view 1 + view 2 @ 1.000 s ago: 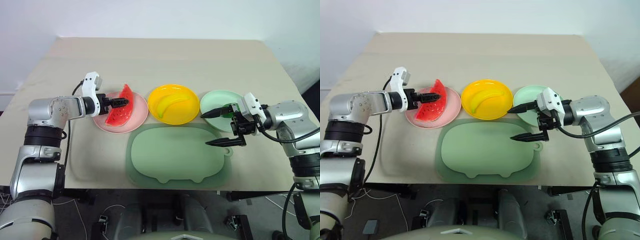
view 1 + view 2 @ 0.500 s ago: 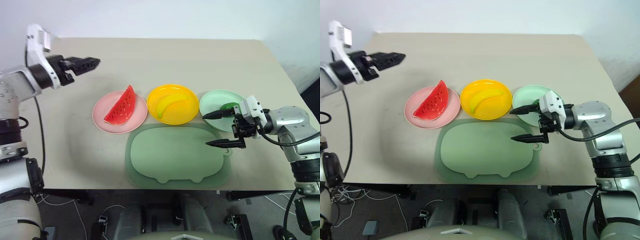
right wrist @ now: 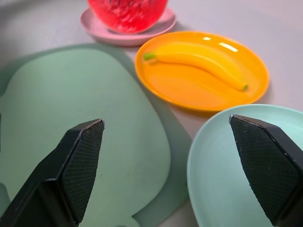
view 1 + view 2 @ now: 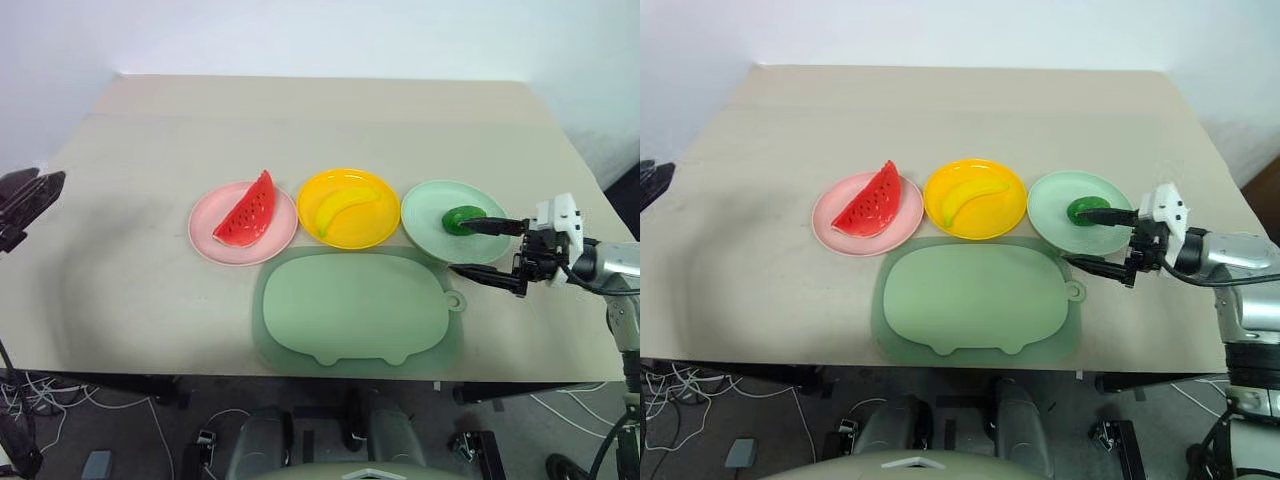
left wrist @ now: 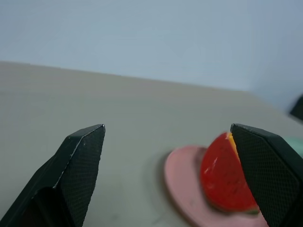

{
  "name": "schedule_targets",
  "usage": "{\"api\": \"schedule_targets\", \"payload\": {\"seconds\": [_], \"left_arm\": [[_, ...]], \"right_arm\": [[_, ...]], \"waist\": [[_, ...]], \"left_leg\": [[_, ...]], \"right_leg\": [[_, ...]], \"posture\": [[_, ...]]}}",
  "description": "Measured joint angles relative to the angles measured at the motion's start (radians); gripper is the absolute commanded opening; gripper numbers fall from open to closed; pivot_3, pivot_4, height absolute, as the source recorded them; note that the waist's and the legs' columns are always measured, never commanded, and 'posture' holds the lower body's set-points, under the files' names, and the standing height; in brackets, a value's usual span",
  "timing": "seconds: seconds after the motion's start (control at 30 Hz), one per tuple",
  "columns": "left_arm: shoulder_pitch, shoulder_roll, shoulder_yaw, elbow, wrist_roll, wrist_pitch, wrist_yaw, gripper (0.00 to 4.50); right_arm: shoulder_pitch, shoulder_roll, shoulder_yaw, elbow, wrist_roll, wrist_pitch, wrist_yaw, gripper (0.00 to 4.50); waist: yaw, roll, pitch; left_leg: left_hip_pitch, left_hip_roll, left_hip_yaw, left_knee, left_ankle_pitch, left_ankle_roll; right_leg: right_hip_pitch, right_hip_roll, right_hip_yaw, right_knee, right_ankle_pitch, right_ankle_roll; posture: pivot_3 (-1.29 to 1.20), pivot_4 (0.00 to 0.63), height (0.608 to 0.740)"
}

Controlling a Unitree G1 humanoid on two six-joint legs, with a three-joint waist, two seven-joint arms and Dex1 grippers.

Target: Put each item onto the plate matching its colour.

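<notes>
Right end effector (image 4: 487, 250): we see fingers apart, empty.
Left end effector (image 5: 170, 177): fingers apart, empty.
Green fruit (image 4: 462, 218): on mint plate (image 4: 425, 222), just beside our upper finger.
Risk: we judge that finger could nudge it off.

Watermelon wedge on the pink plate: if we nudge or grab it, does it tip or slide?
Likely tippy: the wedge stands on its rind edge on the pink plate, tall and thin, so a side push should topple it. Its surface looks glossy and hard, probably rigid plastic and slippery on its slanted faces. It looks light, so the plate may slide along when pushed.
</notes>
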Motion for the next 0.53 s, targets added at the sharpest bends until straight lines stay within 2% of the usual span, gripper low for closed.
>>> {"api": "schedule_targets", "payload": {"seconds": [0.13, 0.2, 0.4, 0.53], "left_arm": [[0.122, -0.081, -0.023, -0.047, 0.034, -0.13, -0.069, 4.47], [0.153, -0.087, -0.048, -0.073, 0.054, -0.177, -0.083, 4.47], [0.191, -0.133, -0.124, -0.092, 0.115, -0.425, -0.197, 4.47], [0.189, -0.133, -0.194, -0.037, 0.141, -0.51, -0.296, 4.47]], "right_arm": [[0.081, -0.008, -0.078, -0.021, 0.042, 0.031, -0.019, 4.5], [0.116, -0.008, -0.097, -0.042, 0.051, 0.034, -0.026, 4.5], [0.181, -0.009, -0.104, -0.055, 0.062, 0.033, -0.02, 4.5], [0.198, -0.018, -0.11, -0.055, 0.064, 0.015, -0.001, 4.5]], "waist": [[-0.001, -0.001, 0.0], [-0.001, -0.001, 0.0], [-0.001, -0.001, 0.0], [-0.001, -0.001, 0.0]], "left_leg": [[0.0, 0.0, 0.0, 0.0, 0.0, 0.001], [0.0, 0.001, 0.0, 0.0, 0.0, 0.001], [0.0, 0.0, 0.001, 0.0, -0.001, 0.001], [0.0, 0.0, 0.001, 0.0, -0.001, 0.001]], "right_leg": [[0.0, 0.0, 0.0, 0.0, 0.0, 0.0], [0.0, 0.001, 0.0, 0.0, 0.0, 0.0], [0.0, 0.001, 0.0, 0.0, 0.0, 0.0], [0.0, 0.001, 0.0, 0.0, 0.0, 0.0]], "posture": [[0.0, 0.15, 0.736], [0.0, 0.15, 0.736], [0.0, 0.15, 0.736], [0.0, 0.15, 0.736]]}}
